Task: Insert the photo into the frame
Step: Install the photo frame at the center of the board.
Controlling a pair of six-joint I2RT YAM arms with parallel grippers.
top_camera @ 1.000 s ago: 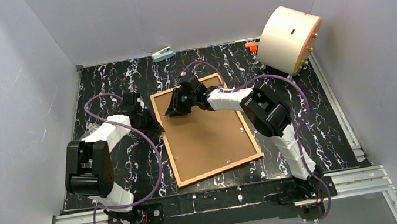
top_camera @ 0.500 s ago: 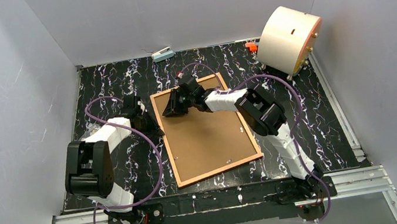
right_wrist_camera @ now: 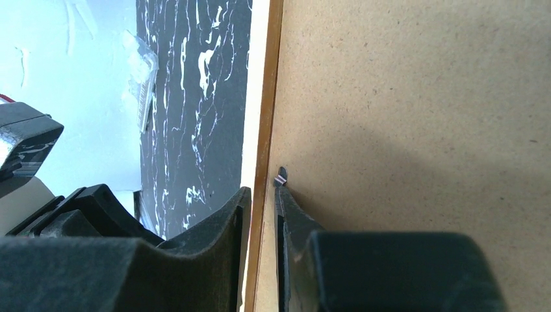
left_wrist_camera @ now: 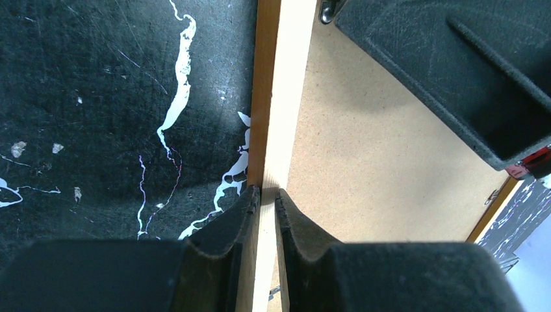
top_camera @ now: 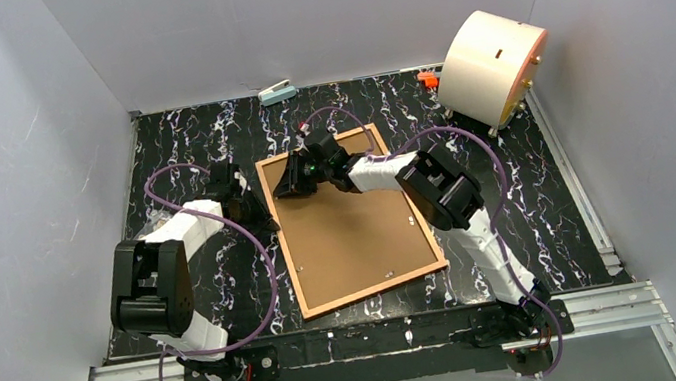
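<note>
While the frame (top_camera: 376,288) lies back-up on the marbled table (top_camera: 570,216), backing board (top_camera: 351,234) showing, our left gripper (left_wrist_camera: 268,195) is nearly closed and pinches its left rail. Our right gripper (right_wrist_camera: 260,195) works at a small metal tab beside the same rail nearer the far corner, its fingers slightly open. Since a second ago, it has shifted slightly left towards the rail.

The left arm (top_camera: 181,232) and right arm (top_camera: 486,247) match: white-wrapped links between blocky black joint housings, each trailing a looping purple cable (top_camera: 268,262) to a black base (top_camera: 221,371). Left fingers (left_wrist_camera: 219,246) and right fingers (right_wrist_camera: 211,227) are matte black, finely textured, tapering.
</note>
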